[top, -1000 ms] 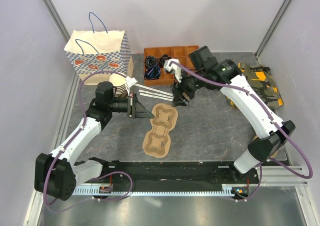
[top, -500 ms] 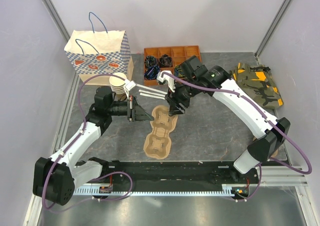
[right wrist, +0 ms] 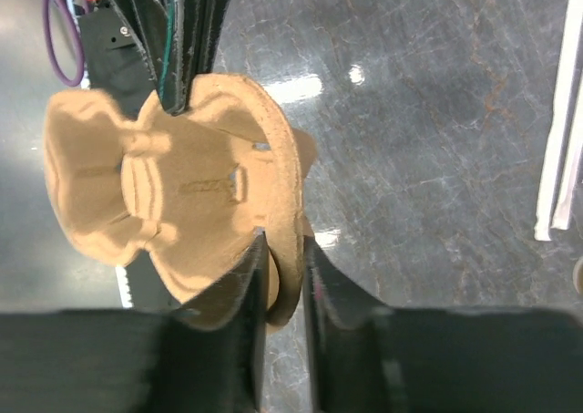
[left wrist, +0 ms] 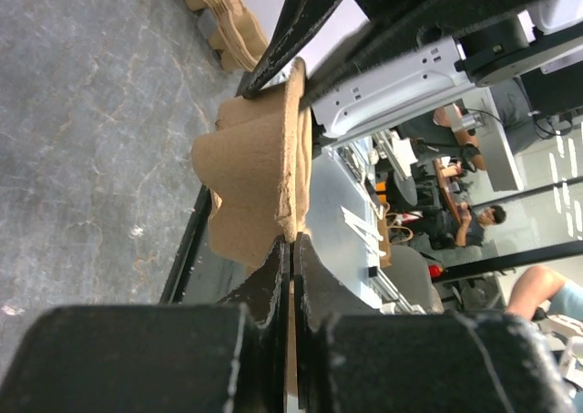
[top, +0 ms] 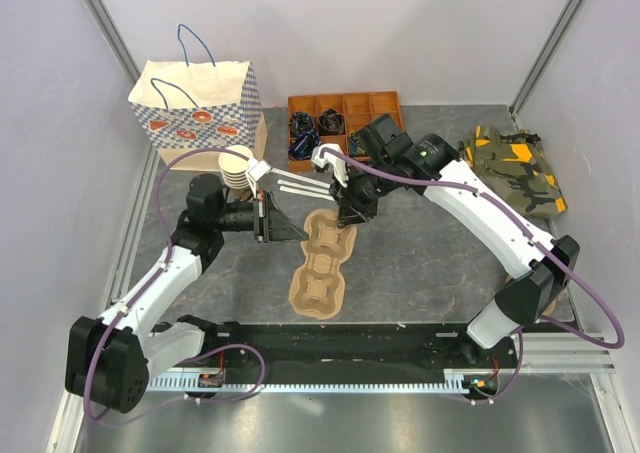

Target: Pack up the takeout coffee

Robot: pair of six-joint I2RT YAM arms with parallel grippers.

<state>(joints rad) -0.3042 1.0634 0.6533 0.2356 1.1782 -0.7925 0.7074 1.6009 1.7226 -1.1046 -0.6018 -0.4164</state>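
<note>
The right gripper (top: 347, 216) comes left and down from the orange tray (top: 342, 125) onto the cup carrier (top: 322, 258), jaws narrowing

No text, brand, number or sign can be read in any view; the paper bag (top: 197, 104) carries only a blue checked pattern and round red-and-blue emblems, too small to make out; the moulded-pulp cup carrier (top: 320, 260) bears embossed marks in the right wrist view, not legible.
</note>
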